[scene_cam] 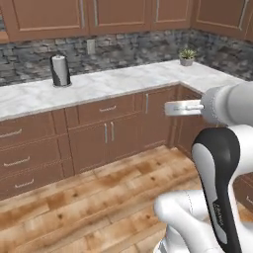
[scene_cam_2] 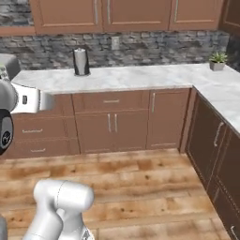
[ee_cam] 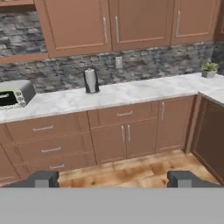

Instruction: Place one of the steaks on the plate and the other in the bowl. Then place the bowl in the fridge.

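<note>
My gripper (ee_cam: 113,179) is open: in the hand view its two dark fingertips (ee_cam: 41,178) stand far apart with nothing between them. It is raised and faces a run of wooden base cabinets (ee_cam: 124,131) under a marble counter (ee_cam: 131,92). In the left base view the pale hand (scene_cam: 182,107) juts left from the arm at counter height, and in the right base view the hand (scene_cam_2: 32,102) juts right. The steaks, the plate, the bowl and the fridge are out of view.
A dark paper-towel holder (scene_cam: 60,70) stands on the counter by the stone backsplash. A small potted plant (scene_cam: 187,56) sits in the counter's corner, and a toaster oven (ee_cam: 13,95) at its left end. Wooden floor (scene_cam: 99,197) lies before the cabinets, and more cabinets (scene_cam_2: 213,140) run along the right.
</note>
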{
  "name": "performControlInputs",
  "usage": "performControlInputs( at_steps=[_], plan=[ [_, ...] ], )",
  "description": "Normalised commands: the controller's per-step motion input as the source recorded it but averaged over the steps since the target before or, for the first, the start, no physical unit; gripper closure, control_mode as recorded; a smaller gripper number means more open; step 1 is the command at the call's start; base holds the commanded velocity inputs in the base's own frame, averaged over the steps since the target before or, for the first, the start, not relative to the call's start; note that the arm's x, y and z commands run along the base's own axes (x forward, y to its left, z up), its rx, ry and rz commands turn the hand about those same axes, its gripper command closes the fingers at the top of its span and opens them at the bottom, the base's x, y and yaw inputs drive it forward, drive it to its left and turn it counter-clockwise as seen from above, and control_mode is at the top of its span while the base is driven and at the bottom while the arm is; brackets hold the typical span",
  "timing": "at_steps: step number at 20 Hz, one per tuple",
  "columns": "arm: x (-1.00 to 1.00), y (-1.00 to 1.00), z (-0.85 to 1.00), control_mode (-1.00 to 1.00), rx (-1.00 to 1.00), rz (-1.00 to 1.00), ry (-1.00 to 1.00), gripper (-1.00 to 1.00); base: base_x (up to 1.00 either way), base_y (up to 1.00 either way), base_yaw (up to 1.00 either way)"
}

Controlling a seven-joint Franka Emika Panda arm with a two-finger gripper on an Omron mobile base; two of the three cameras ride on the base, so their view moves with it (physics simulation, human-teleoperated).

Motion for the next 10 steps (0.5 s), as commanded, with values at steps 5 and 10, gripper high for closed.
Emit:
performControlInputs(
  at_steps=[5,10],
  plan=[
    [0.0,0.0,0.0,1.0,0.0,0.0,0.0,-1.0,0.59,0.79,0.63],
    [0.0,0.0,0.0,1.0,0.0,0.0,0.0,-1.0,1.0,0.24,0.08]
  ],
)
